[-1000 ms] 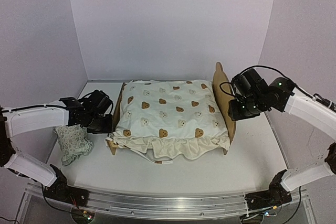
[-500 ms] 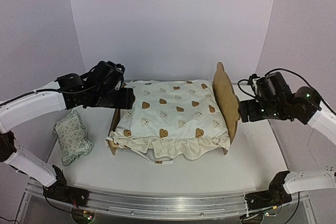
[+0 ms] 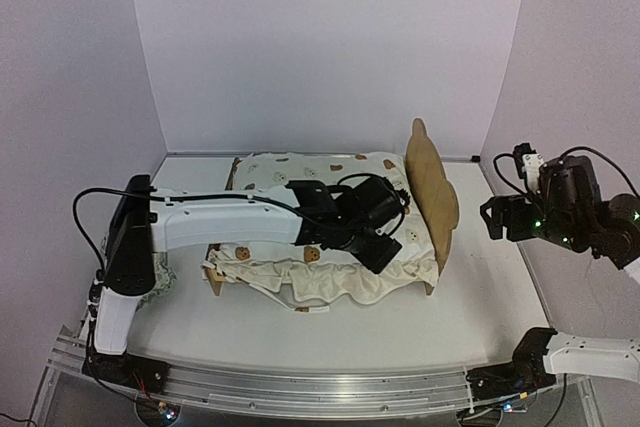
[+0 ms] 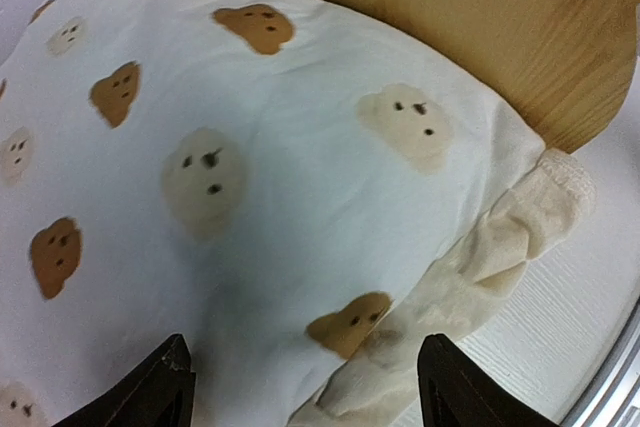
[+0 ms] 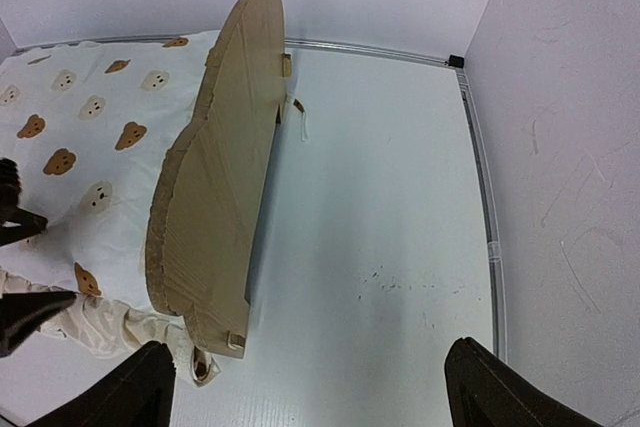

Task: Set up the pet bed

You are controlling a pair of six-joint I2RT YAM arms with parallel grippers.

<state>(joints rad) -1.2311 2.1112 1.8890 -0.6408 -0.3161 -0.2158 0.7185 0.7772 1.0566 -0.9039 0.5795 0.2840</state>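
The pet bed [image 3: 431, 185] stands mid-table, its plywood bear-ear headboard [image 5: 215, 187] on the right. A cream bear-print cover [image 3: 300, 169] lies over it, its ruffle [image 3: 330, 287] hanging at the near side. My left arm reaches across the bed. My left gripper [image 3: 385, 250] hovers open just above the cover [image 4: 250, 177] near the headboard's near corner [image 4: 470, 37], with nothing between its fingers. My right gripper [image 3: 492, 219] hangs open above bare table to the right of the headboard, holding nothing. The grey fabric base is hidden under the cover.
A sliver of the floral pillow [image 3: 163, 283] peeks out by the left arm's upright link, left of the bed's low footboard [image 3: 212, 273]. White walls close in the table on three sides. A loose tie [image 5: 303, 127] lies behind the headboard.
Both grippers opened. My left arm swung from the footboard side across the cover to the headboard end. My right arm drew back rightward, away from the headboard.
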